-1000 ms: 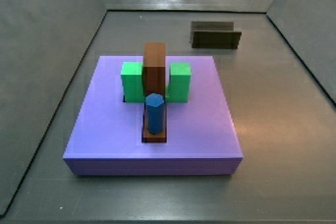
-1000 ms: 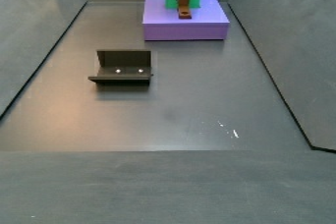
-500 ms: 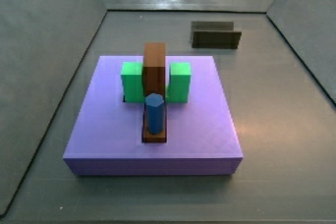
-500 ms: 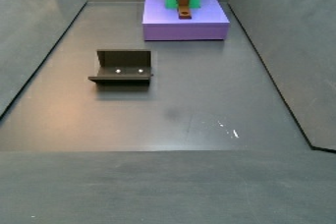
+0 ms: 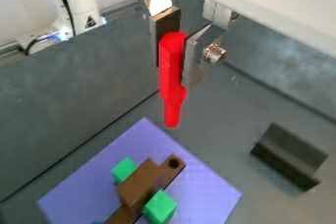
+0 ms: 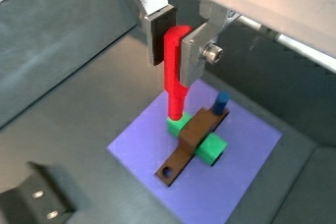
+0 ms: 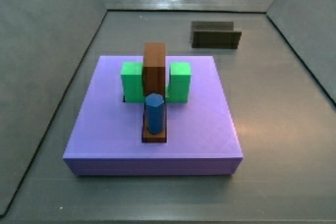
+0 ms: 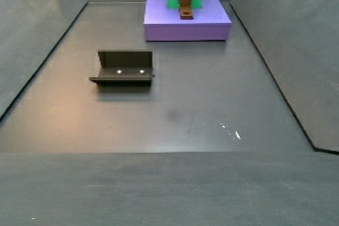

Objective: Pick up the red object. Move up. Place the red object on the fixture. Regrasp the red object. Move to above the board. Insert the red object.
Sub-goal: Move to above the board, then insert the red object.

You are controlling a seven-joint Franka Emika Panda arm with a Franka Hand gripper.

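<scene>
My gripper [image 5: 179,43] hangs high above the dark grey floor [image 8: 185,121], its flat silver fingers [image 5: 201,51] with dark pads pinching the upper end of the slim bright-red peg [image 5: 172,79]. The peg hangs upright, its lower end pointing down, clear of everything beneath. In both wrist views I see it held this way; in a wrist view the gripper [image 6: 178,39] and the peg [image 6: 174,71] sit over the large flat lavender-purple board [image 6: 250,154], with the peg's tip appearing near one of the green blocks [image 6: 176,125]. Neither side view shows my gripper or the peg.

On the board [image 7: 197,135] a tall brown block [image 7: 155,67] stands between two green blocks [image 7: 180,82], and a blue hexagonal peg [image 7: 153,112] stands upright in a brown base piece just in front of the brown block. In a wrist view the board [image 5: 203,196] lies below me with the brown block [image 5: 147,185] on it.

The small dark olive-black bracket fixture [image 8: 123,69] stands on the floor well apart from the board [image 8: 187,22], and nothing rests on it. It also shows in a side view [image 7: 215,35] beyond the board, and in both wrist views [image 5: 290,154] [image 6: 35,205].
</scene>
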